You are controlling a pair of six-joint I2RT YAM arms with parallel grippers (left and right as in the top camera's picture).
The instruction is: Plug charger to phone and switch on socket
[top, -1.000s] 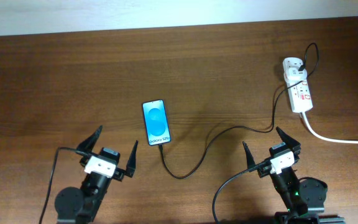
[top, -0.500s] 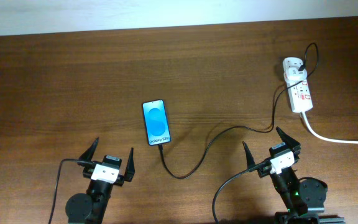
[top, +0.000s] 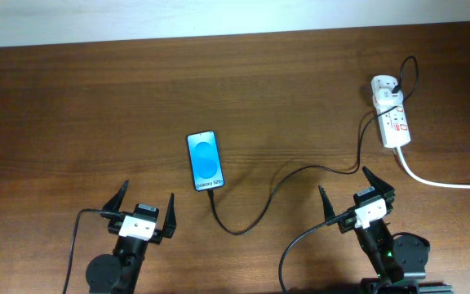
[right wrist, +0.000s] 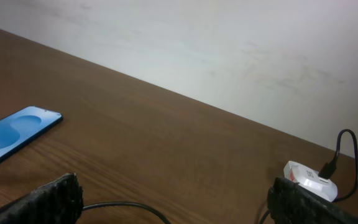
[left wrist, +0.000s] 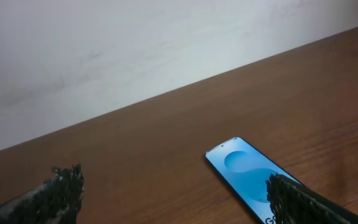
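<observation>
The phone (top: pixel 205 161) lies flat mid-table, blue screen up; it also shows in the left wrist view (left wrist: pixel 253 176) and the right wrist view (right wrist: pixel 14 134). The charger cable (top: pixel 276 186) runs from the phone's near end in a loop to its black plug on the socket (top: pixel 390 122) at the far right. The socket also shows in the right wrist view (right wrist: pixel 308 177). My left gripper (top: pixel 144 206) is open and empty, near and left of the phone. My right gripper (top: pixel 345 189) is open and empty, near the cable's middle.
A thick white cord (top: pixel 447 183) leaves the socket toward the right edge. A pale wall (top: pixel 219 16) bounds the table's far side. Both arm bases sit at the near edge with their own black cables.
My left arm drew back toward the near edge and straightened over the first half second, then stayed still. The right arm, phone and cable have not moved.
</observation>
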